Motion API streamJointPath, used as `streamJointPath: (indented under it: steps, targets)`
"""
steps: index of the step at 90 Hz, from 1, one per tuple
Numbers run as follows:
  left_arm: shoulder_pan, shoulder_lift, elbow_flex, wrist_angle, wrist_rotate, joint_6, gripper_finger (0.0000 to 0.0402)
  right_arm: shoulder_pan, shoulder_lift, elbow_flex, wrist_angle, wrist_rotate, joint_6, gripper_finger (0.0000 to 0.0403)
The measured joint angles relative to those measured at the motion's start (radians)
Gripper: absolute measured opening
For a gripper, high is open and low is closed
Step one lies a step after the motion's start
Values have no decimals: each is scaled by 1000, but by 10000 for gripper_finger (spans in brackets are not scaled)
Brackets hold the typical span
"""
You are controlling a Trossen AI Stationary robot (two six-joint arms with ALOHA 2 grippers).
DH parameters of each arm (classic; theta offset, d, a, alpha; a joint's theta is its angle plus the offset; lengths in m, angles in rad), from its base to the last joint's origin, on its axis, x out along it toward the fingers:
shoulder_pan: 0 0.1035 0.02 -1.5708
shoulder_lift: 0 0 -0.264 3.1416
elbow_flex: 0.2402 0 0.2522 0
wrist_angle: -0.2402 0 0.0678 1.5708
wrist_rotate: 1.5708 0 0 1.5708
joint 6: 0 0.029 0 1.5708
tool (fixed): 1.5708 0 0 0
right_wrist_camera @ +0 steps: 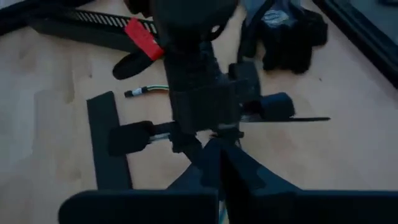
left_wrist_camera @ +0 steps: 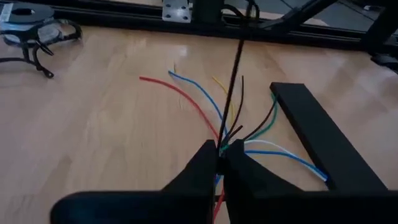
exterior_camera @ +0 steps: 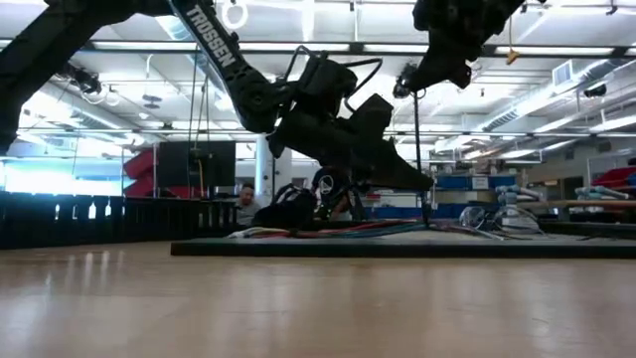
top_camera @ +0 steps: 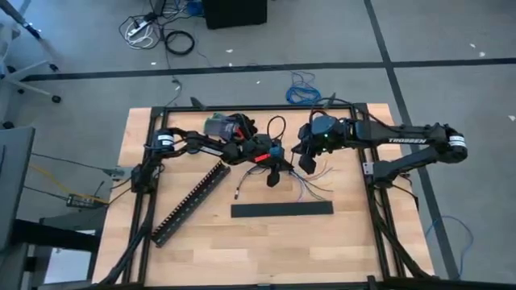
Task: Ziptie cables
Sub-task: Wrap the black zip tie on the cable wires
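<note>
Left gripper: fingers pressed together on the loose bundle of thin coloured wires, low over the middle of the light wooden table.
Right gripper: fingers closed, tips meeting above the left gripper's fingers — what they pinch cannot be told.
Wire bundle: lies on the wood beside the wide flat black bar; red, blue, yellow, green and white ends fan apart beyond the left fingertips.
Thin black plastic ziptie: rises straight from the left fingertips, across the fanned ends.
Long black slotted duct: diagonal — well apart from the bundle, on the left arm's side.
</note>
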Motion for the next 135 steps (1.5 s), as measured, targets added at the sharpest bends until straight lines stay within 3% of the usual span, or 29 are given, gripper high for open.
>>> streamJointPath:
  steps: [64, 105, 135]
  targets:
    - [0, 0, 0, -14, -4, -1, 7, 41, -153, 0, -3, 183, 8, 0]
    - [0, 0, 0, -14, 0, -4, 7, 40, -300, 0, -7, 217, -9, 0]
    - [0, 0, 0, -14, 0, -4, 7, 39, -333, 0, -7, 217, -19, 0]
